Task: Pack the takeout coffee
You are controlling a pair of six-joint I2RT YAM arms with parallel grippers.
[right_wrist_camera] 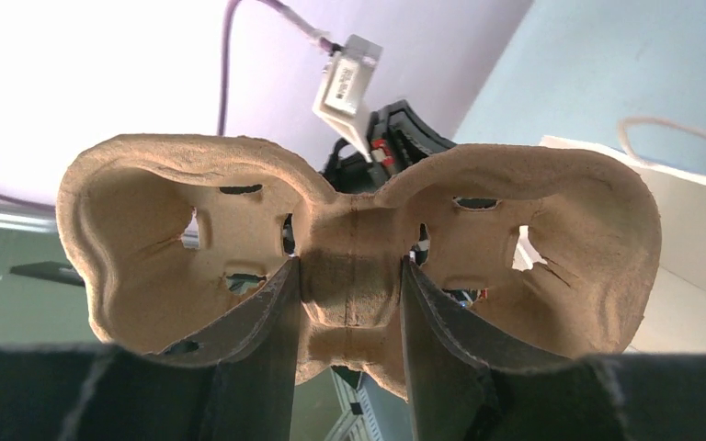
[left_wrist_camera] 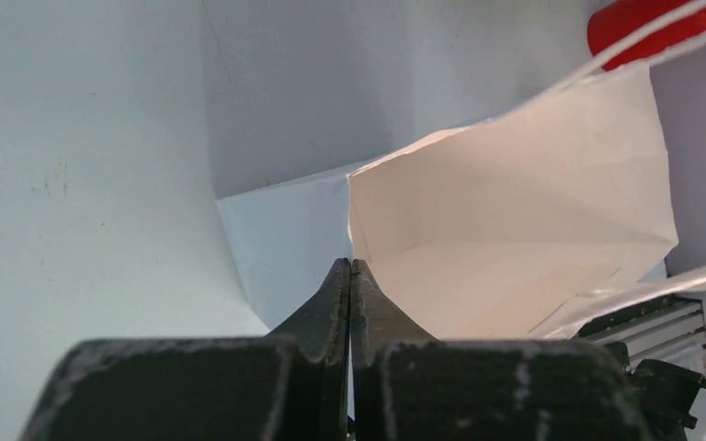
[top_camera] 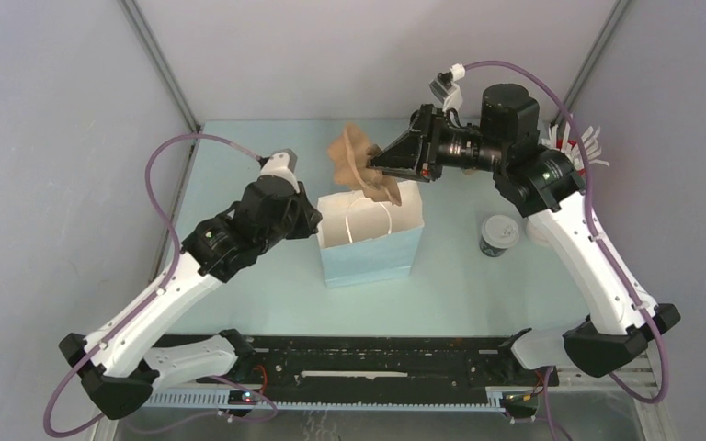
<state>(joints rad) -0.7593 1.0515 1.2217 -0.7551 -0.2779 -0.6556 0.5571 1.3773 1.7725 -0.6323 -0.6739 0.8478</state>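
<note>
Takeout coffee (top_camera: 499,234) stands beside bag (top_camera: 368,262)

Both arms extended; left end effector (left_wrist_camera: 350,268) pinched shut, right end effector (right_wrist_camera: 349,271) gripping, jaws partly apart

You get even, diffuse light from overhead in the top view: the counter (top_camera: 460,294) reads pale and flat, and shadows around the paper bag (top_camera: 372,253) stay faint. In your left wrist view the bag's white inside is bright, while the left tool (left_wrist_camera: 350,268) sits dark and grainy. Your right wrist view burns out to white glare at upper left, with the cardboard tray (right_wrist_camera: 349,243) slightly soft.
</note>
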